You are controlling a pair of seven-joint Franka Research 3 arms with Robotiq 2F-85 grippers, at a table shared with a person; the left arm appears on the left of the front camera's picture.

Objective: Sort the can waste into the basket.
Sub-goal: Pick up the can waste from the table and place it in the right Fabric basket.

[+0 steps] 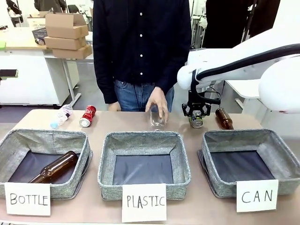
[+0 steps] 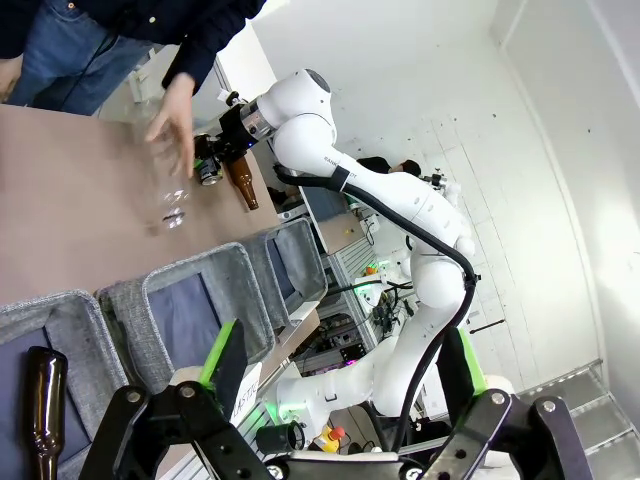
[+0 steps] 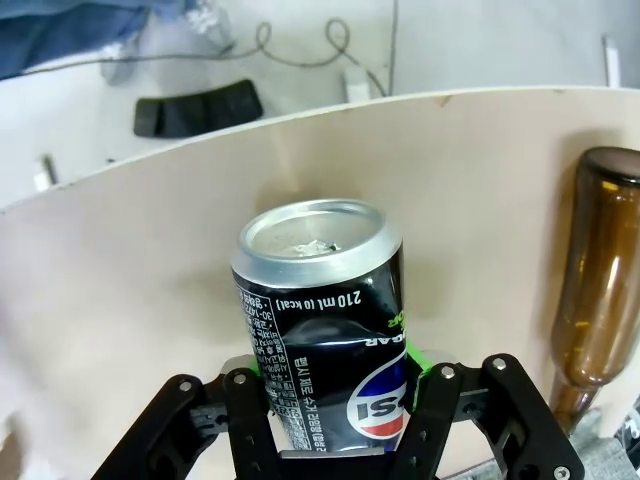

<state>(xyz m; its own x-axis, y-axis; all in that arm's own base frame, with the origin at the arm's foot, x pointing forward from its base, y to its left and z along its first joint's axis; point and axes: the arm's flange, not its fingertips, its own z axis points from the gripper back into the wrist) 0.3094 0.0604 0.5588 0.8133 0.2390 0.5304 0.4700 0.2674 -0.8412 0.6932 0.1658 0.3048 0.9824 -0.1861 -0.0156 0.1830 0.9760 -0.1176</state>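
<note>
My right gripper [image 1: 196, 114] is shut on the black can [image 1: 197, 121] at the table's far edge, right of centre. In the right wrist view the black can [image 3: 318, 320], silver top up, is clamped between the green pads of my right gripper [image 3: 335, 405], close over the tabletop. The red can [image 1: 87, 116] lies on its side at the far left of the table. The grey basket [image 1: 239, 135] signed "CAN" stands at the front right, nothing in it. My left gripper [image 2: 340, 365] hangs open above the bins, holding nothing.
A person's hand [image 1: 158, 101] rests on a clear plastic bottle [image 1: 157, 120] behind the "PLASTIC" bin [image 1: 143, 137]. A brown glass bottle [image 1: 224, 118] lies just right of the held can. Another brown bottle [image 1: 55, 167] lies in the "BOTTLE" bin [image 1: 44, 136]. A clear plastic bottle [image 1: 61, 116] lies by the red can.
</note>
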